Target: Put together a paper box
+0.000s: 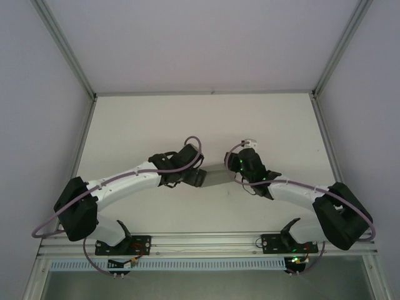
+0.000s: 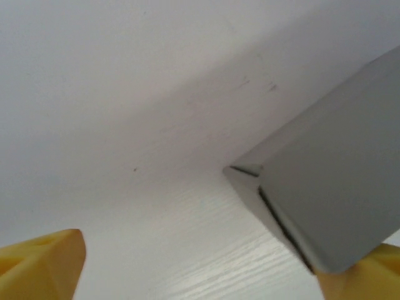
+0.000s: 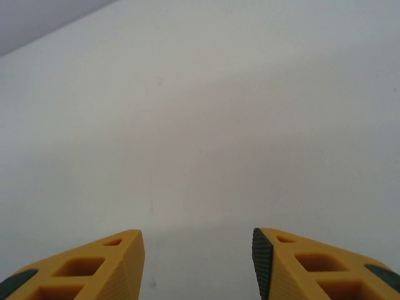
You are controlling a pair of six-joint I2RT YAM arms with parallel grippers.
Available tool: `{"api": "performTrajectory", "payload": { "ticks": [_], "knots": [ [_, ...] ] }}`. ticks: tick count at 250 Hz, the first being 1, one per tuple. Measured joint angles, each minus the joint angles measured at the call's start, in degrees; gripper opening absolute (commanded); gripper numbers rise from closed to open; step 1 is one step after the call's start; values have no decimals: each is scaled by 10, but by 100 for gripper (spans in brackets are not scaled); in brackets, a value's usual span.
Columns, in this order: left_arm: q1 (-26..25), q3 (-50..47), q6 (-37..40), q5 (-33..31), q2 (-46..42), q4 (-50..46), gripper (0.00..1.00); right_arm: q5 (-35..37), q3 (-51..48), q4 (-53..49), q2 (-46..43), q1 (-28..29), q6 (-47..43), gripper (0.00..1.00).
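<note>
Left hand (image 2: pixel 219 265): open. I see its two yellow fingertips (image 2: pixel 44 265) far apart at the lower corners of the left wrist view, with nothing clamped between them.
Box (image 2: pixel 337 181): plain grey card, folded up. I see one corner pointing into the gap of the left hand, and its lower edge runs down to the fingertip on the right of that view. I cannot tell whether they touch.
Box, from above: it lies mid-surface, between the two hands, partly covered by them.
Right hand (image 3: pixel 199 240): open. I see its yellow fingers (image 3: pixel 94 269) parted, with only bare white between them.
Surface (image 1: pixel 206 119): white, with a faint wood grain under the left hand.
Arms: the left arm (image 1: pixel 125 181) and the right arm (image 1: pixel 294 187) both reach inward, and their wrists nearly meet over the box.
</note>
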Motion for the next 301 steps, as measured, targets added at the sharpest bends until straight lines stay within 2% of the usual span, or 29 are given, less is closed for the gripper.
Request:
{"api": "performTrajectory", "payload": {
  "ticks": [40, 87, 131, 144, 174, 196, 213, 248, 259, 284, 301],
  "knots": [
    [13, 7, 12, 59, 1, -20, 100, 10, -27, 103, 26, 5, -25, 48],
    [13, 29, 14, 143, 1, -37, 100, 19, -38, 161, 45, 19, -48, 47],
    [22, 61, -12, 147, 0, -41, 100, 21, -56, 184, 36, 22, -59, 47],
    [31, 61, -22, 145, -1, -41, 96, 21, -57, 184, 35, 22, -60, 47],
    [58, 48, -35, 144, -1, -23, 93, 21, -57, 183, 34, 23, -61, 47],
    [67, 18, -41, 149, 0, -5, 84, 24, -57, 182, 34, 23, -60, 47],
    [69, -12, -52, 160, 0, 16, 69, 25, -56, 180, 34, 24, -60, 47],
    [83, -56, -84, 208, -11, 89, 54, 27, -52, 176, 39, 26, -59, 46],
    [89, -68, -91, 221, -15, 111, 48, 27, -52, 182, 43, 26, -57, 43],
    [94, -106, -109, 244, -29, 174, 21, 24, -60, 220, 58, 26, -58, 36],
    [93, -130, -115, 249, -38, 213, 14, 21, -69, 260, 72, 26, -60, 31]
  ]
}}
